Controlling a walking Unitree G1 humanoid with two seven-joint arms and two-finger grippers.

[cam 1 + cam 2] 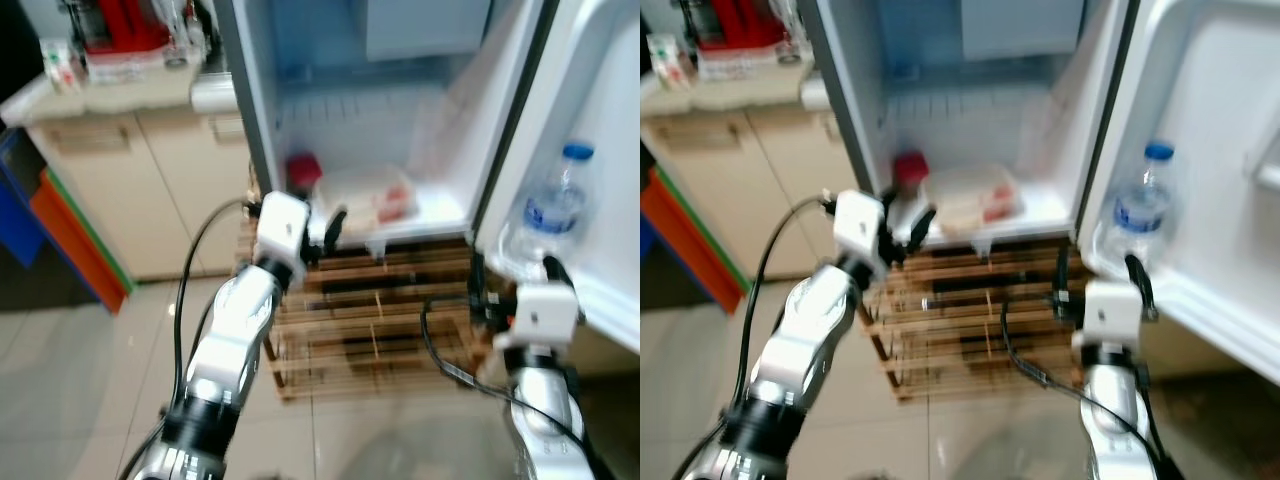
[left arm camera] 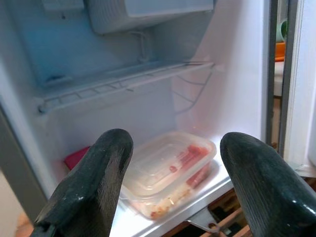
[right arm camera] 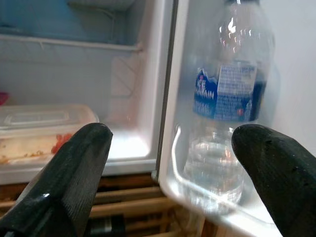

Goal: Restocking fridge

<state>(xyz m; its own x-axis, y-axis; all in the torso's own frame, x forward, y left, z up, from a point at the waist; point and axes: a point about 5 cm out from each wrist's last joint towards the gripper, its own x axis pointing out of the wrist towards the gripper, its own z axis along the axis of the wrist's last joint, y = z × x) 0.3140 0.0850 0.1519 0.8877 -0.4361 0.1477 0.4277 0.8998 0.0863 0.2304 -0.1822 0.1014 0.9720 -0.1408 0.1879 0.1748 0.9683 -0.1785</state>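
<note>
The small fridge (image 1: 280, 90) stands open on a wooden crate. On its floor lie a clear lidded food box (image 2: 170, 170) with reddish food and a red item (image 1: 303, 169) at the back left. My left gripper (image 1: 322, 232) is open just in front of the fridge's lower edge, its fingers (image 2: 94, 182) apart and empty, pointing at the food box. A clear water bottle (image 3: 229, 108) with a blue cap and label stands in the door shelf (image 1: 590, 290). My right gripper (image 1: 1140, 280) is open just before the bottle, holding nothing.
The slatted wooden crate (image 1: 380, 320) sits on the tiled floor under the fridge. A beige cabinet (image 1: 120, 180) to the left carries red and white items on top. Orange and blue bins (image 1: 60, 230) stand at the far left. A wire shelf (image 2: 123, 81) crosses the fridge's interior.
</note>
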